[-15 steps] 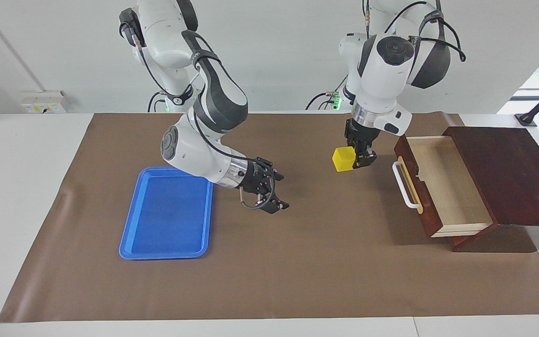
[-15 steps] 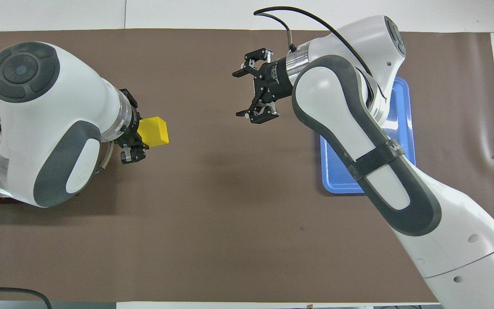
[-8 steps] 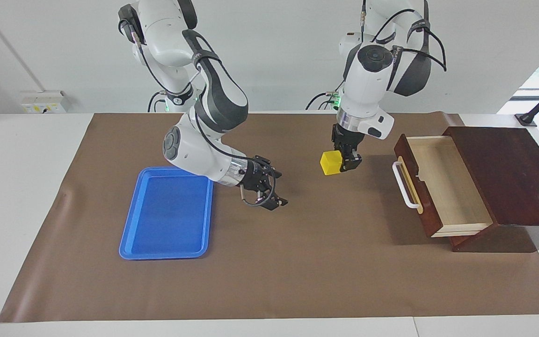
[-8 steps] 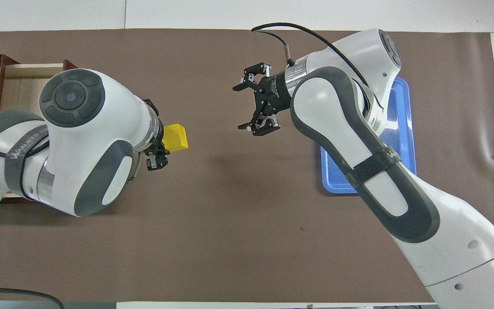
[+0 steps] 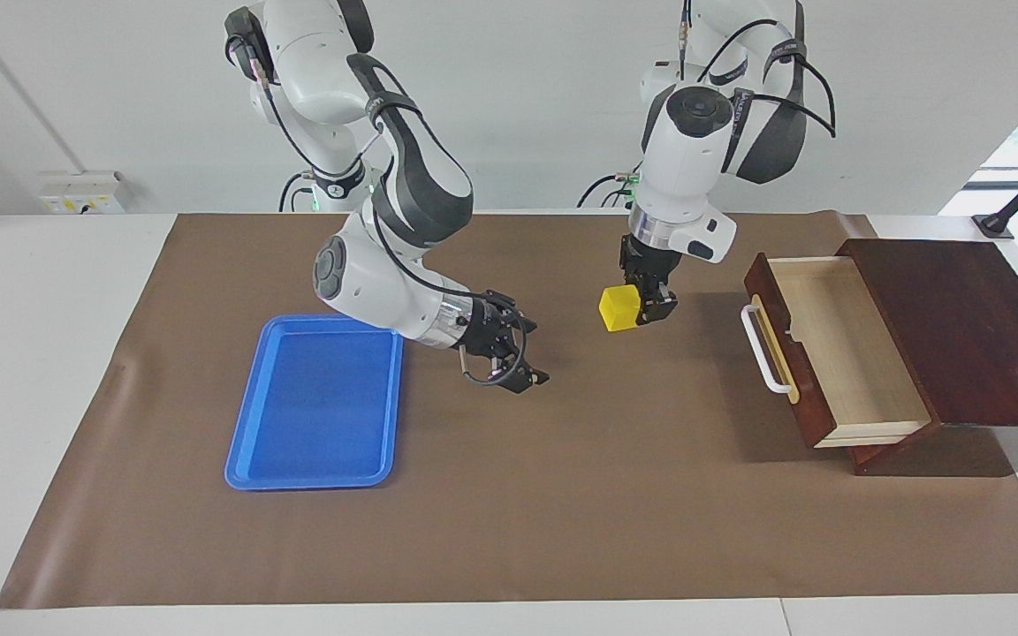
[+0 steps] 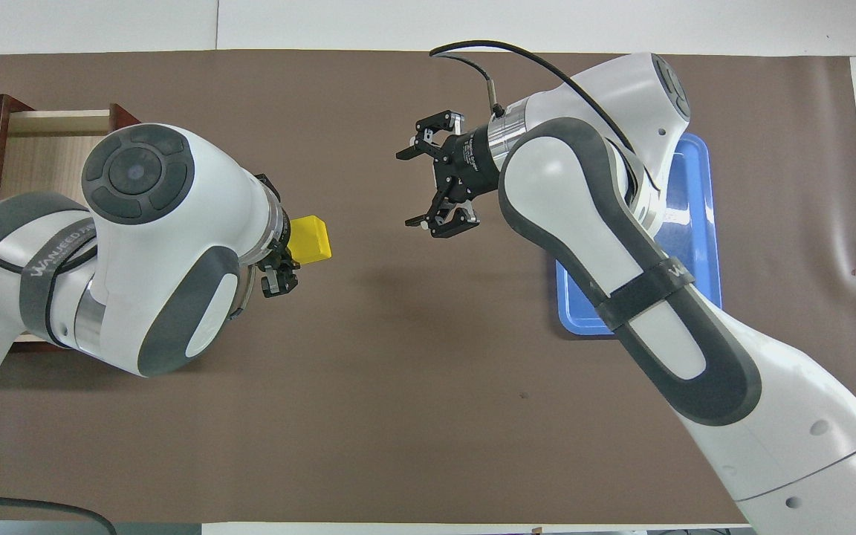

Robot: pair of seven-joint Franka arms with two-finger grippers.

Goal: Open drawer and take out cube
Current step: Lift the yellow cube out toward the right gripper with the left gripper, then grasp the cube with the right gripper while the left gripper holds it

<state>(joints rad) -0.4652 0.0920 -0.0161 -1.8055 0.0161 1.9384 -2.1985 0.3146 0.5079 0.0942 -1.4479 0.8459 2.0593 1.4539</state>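
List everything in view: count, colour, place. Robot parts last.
cube: one, yellow, held in the air over the mat, between the drawer and the tray
drawer: one, dark reddish-brown with a pale inside, pulled open, nothing in it
cabinet: one, dark wood, at the left arm's end of the table
tray: one, blue, on the mat at the right arm's end
mat: one, brown, covering the table
left gripper: one, black, shut on the cube
right gripper: one, black, open, over the mat beside the tray
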